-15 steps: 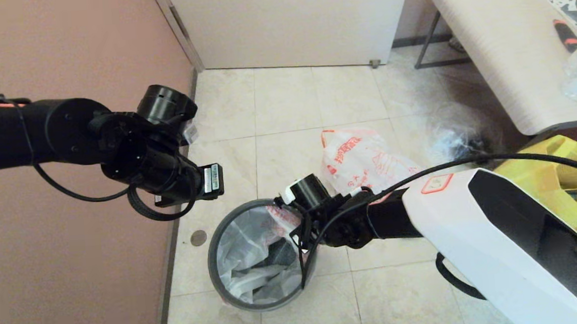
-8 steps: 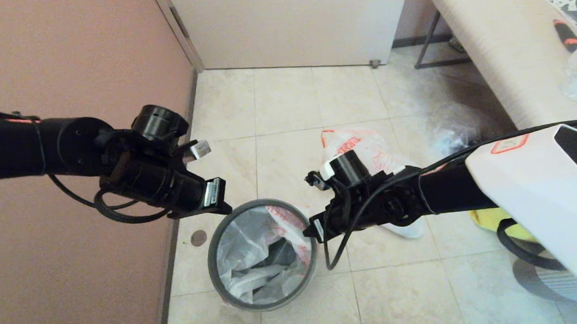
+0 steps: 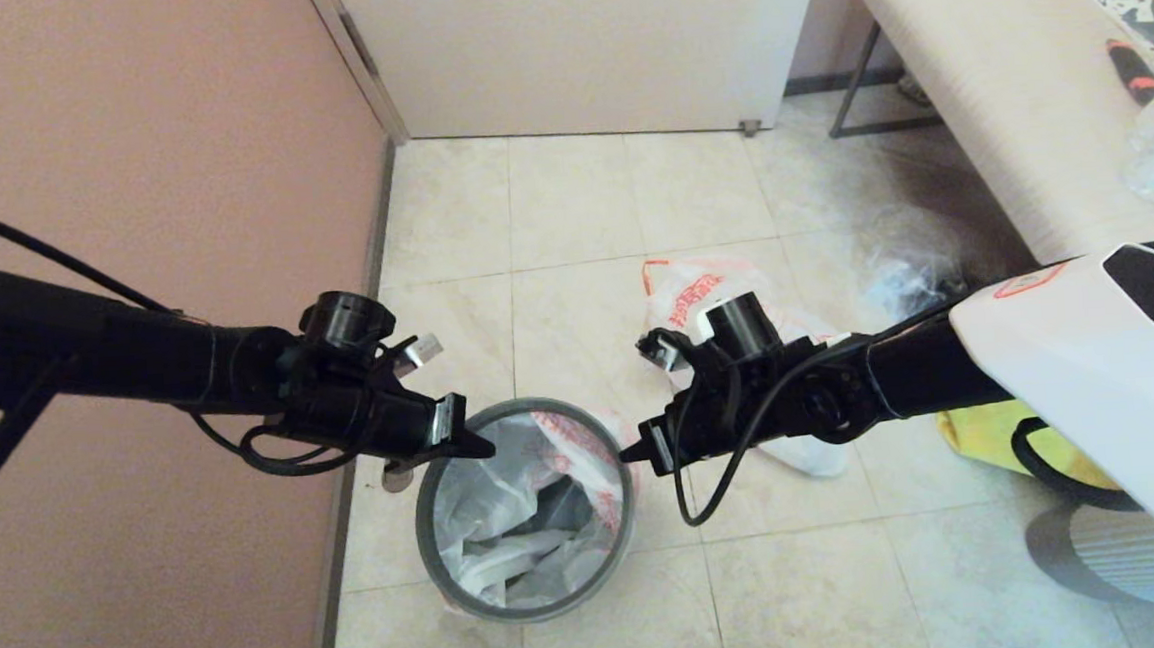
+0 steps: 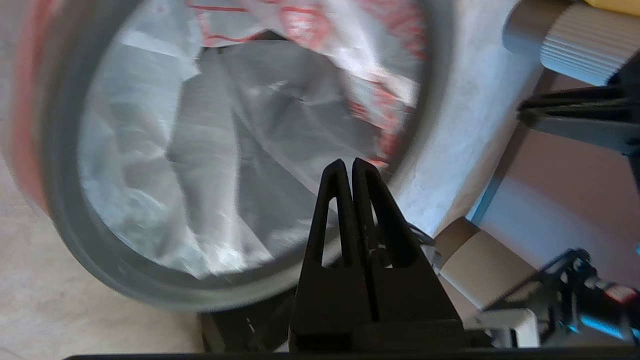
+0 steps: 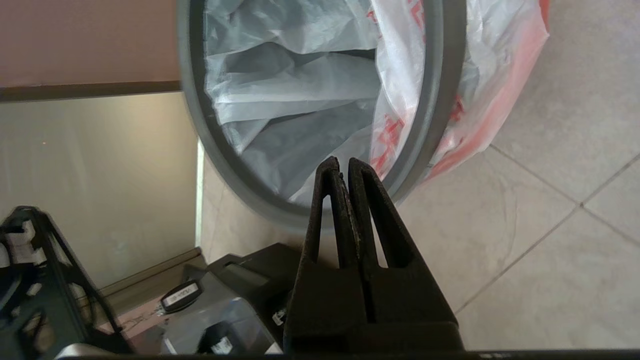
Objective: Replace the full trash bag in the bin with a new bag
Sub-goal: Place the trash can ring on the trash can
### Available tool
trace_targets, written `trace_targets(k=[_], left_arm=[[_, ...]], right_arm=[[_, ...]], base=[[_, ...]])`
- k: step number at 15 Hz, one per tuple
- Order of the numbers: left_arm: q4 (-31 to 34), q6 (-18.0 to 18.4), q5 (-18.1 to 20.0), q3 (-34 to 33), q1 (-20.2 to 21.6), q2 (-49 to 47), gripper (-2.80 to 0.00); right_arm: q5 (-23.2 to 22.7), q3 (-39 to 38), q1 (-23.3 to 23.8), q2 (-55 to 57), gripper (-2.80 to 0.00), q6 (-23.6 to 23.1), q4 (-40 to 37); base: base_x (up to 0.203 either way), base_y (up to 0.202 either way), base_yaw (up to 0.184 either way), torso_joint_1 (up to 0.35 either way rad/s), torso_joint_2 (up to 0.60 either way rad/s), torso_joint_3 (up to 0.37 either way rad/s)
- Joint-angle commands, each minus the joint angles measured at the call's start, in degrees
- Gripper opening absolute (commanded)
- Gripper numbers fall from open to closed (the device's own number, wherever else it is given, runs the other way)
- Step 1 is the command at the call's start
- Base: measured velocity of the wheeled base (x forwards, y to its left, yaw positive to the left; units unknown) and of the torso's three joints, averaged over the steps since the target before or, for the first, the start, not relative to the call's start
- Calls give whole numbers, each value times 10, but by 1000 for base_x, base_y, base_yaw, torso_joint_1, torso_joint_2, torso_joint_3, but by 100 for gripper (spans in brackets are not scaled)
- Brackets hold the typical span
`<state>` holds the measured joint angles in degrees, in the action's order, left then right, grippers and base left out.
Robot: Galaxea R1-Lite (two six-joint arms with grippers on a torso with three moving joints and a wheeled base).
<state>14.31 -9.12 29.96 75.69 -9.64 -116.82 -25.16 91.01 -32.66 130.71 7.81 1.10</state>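
1. Since a second ago the left gripper (image 3: 479,448) has come down from above the bin (image 3: 531,607) and now sits at the rim on the wall side, tips aimed toward the middle of the opening.
2. The right gripper (image 3: 633,453) has pulled back off the bin's mouth to just outside the rim on the opposite side, its tip pointing back at the bin.
3. Both pairs of fingers are pressed together and hold nothing, as each wrist view shows: left fingers (image 4: 336,200), right fingers (image 5: 330,200).
4. The bin stands upright on the floor (image 3: 570,204) beside the wall (image 3: 125,141), mouth facing straight up, in the same spot as before.
5. The new bag (image 3: 508,499) lines the bin, its red-lettered edge folded over the rim on the right gripper's side (image 5: 480,75).
6. The full bag (image 3: 705,291) rests on the floor beyond the bin, partly hidden by the right arm, its orange-red handle toward the far door (image 3: 580,43).
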Motion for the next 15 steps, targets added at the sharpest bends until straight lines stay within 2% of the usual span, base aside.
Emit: trace_targets(k=[1, 4, 11, 12, 15], left_arm=[[-35, -3, 13, -23, 13, -32, -280], [-93, -4, 71, -62, 37, -29, -280], [-168, -7, 83, -127, 59, -41, -280], [-195, -16, 83, -146, 63, -36, -280], [-305, -91, 86, -165, 70, -75, -280]], right_arm=[[-10, 1, 7, 37, -280, -2, 19], [-33, 2, 11, 55, -280, -3, 30], [-45, 32, 10, 110, -280, -3, 40], [-45, 39, 10, 117, -280, -3, 40], [-45, 58, 9, 131, -280, -2, 39]], base=[[0, 0, 0, 0, 0, 0], [0, 0, 0, 0, 0, 0], [0, 0, 0, 0, 0, 0], [0, 0, 0, 0, 0, 0], [0, 0, 0, 0, 0, 0]])
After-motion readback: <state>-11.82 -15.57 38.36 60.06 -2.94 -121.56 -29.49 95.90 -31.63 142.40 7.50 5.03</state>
